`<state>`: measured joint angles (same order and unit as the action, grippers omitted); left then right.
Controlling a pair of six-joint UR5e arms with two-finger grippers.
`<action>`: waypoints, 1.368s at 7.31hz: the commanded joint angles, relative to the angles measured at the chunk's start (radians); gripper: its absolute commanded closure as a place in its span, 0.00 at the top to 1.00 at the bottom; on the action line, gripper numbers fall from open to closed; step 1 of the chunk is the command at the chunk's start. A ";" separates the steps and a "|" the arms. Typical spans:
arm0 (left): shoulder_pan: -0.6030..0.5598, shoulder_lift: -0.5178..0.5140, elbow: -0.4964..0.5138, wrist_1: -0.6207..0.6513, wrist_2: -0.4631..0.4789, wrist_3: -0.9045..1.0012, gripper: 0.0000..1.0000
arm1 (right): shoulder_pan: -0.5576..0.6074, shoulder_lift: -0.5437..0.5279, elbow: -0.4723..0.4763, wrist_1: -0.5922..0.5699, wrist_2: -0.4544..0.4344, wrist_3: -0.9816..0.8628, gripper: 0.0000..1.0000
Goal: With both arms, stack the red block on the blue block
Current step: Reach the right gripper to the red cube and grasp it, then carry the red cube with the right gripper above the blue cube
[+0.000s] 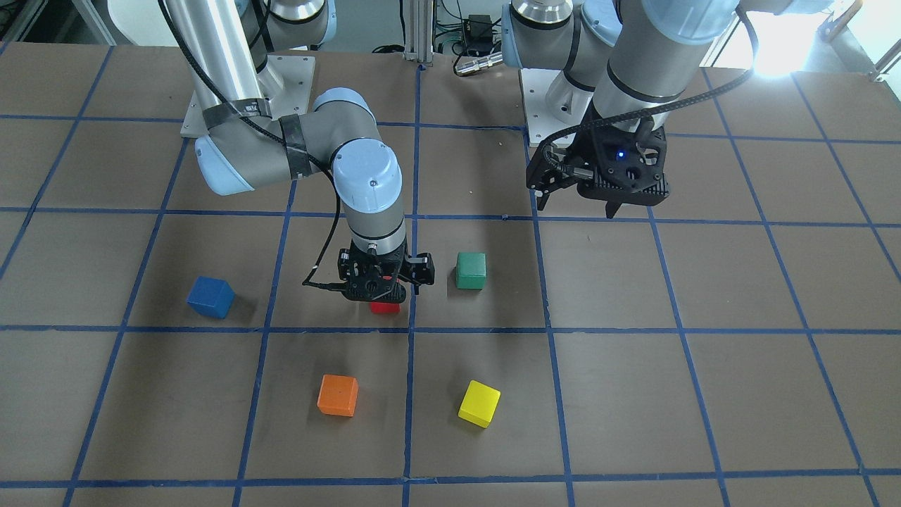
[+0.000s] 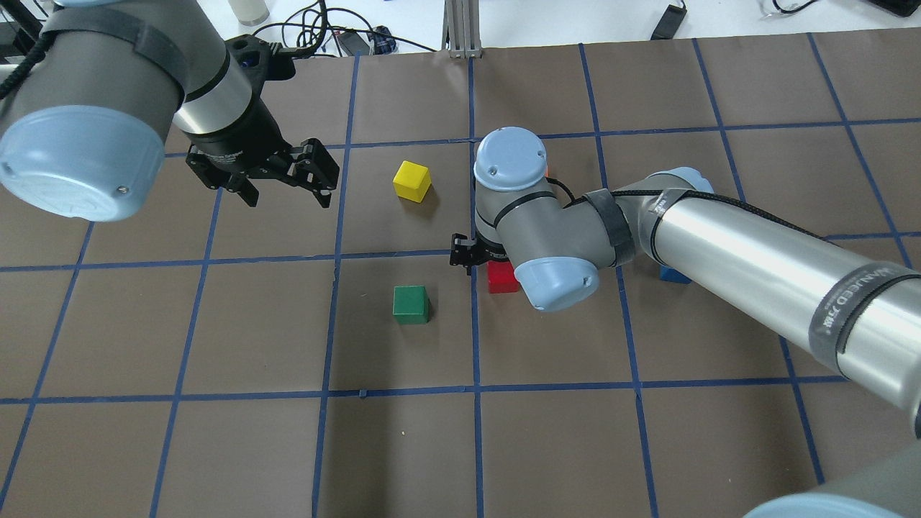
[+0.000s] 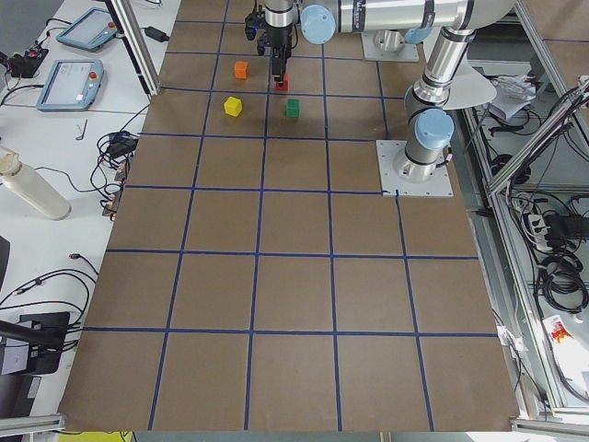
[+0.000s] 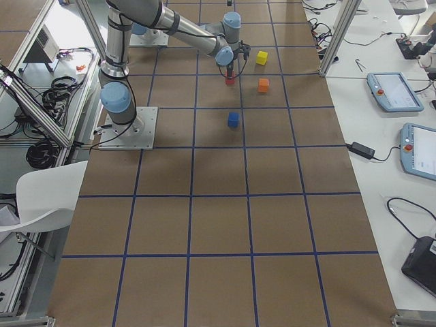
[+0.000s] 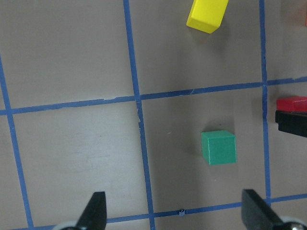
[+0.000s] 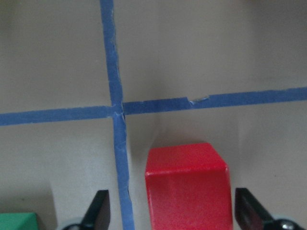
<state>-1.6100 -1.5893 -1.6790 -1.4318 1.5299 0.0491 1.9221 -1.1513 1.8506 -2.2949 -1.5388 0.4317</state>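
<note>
The red block (image 1: 384,306) sits on the table by a blue tape crossing; it also shows in the overhead view (image 2: 501,279). My right gripper (image 1: 383,290) is lowered over it. In the right wrist view the gripper (image 6: 173,213) is open, with the red block (image 6: 187,182) between the fingers and a gap on each side. The blue block (image 1: 210,296) stands alone on the table, partly hidden under my right arm in the overhead view (image 2: 674,274). My left gripper (image 1: 605,204) is open and empty, held above the table and away from the blocks.
A green block (image 1: 470,271) stands close beside the red block. An orange block (image 1: 338,395) and a yellow block (image 1: 479,403) lie toward the operators' side. The left wrist view shows the green block (image 5: 218,147) and the yellow block (image 5: 207,14).
</note>
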 commanded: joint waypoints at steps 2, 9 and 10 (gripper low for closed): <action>-0.001 -0.004 -0.001 0.001 -0.001 0.000 1.00 | -0.001 -0.004 -0.010 0.020 -0.064 -0.016 0.13; 0.001 0.002 0.002 0.004 0.003 0.000 1.00 | -0.318 -0.289 -0.002 0.273 -0.098 -0.319 0.11; 0.001 -0.001 0.019 0.004 0.012 0.000 1.00 | -0.366 -0.294 0.004 0.279 -0.096 -0.376 0.11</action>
<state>-1.6091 -1.5899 -1.6729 -1.4281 1.5339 0.0496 1.6248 -1.4244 1.8494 -2.0325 -1.6373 0.1260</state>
